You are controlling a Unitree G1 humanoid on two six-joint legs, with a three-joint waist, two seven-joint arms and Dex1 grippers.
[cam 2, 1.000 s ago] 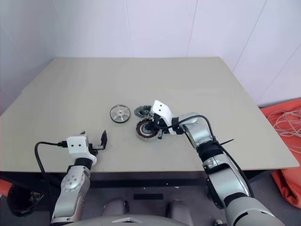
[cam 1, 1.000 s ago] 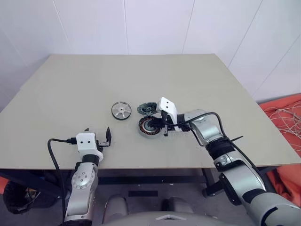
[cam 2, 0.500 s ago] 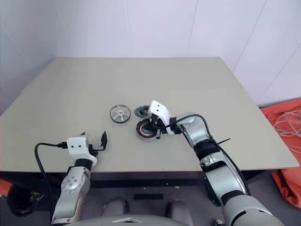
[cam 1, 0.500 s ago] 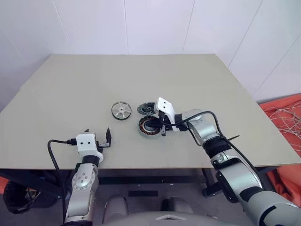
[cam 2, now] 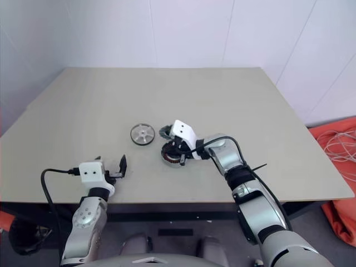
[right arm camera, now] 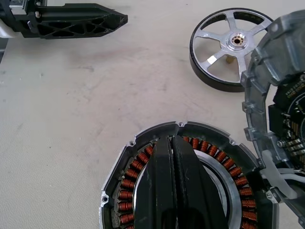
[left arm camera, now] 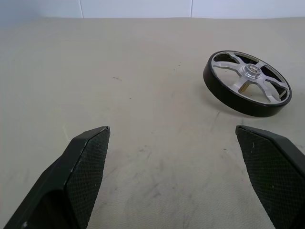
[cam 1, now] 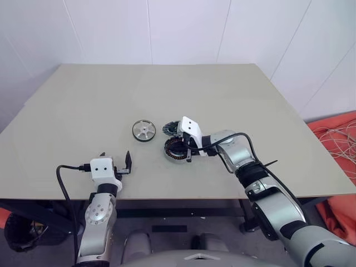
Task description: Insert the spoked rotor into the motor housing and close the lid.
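From my head, the beige desk (cam 1: pixel 222 94) lies bare and wide toward its far edge; my left tool (cam 1: pixel 115 161) hangs near the front edge, jaws spread, holding nothing. The small silver spoked rotor with its dark rim (cam 1: pixel 143 130) lies flat mid-desk, just left of the round dark motor housing ringed with copper windings (cam 1: pixel 173 149). My left wrist shows open desk between my fingertips (left arm camera: pixel 90 162). My right wrist shows my right tool (right arm camera: pixel 172 143) pinched shut over the housing, with a grey metal lid (right arm camera: pixel 279 62) beside it.

Beige table (cam 1: pixel 111 94) against white panelled walls (cam 1: pixel 183 30); orange fabric (cam 1: pixel 334 133), perhaps tarpaulin, right.
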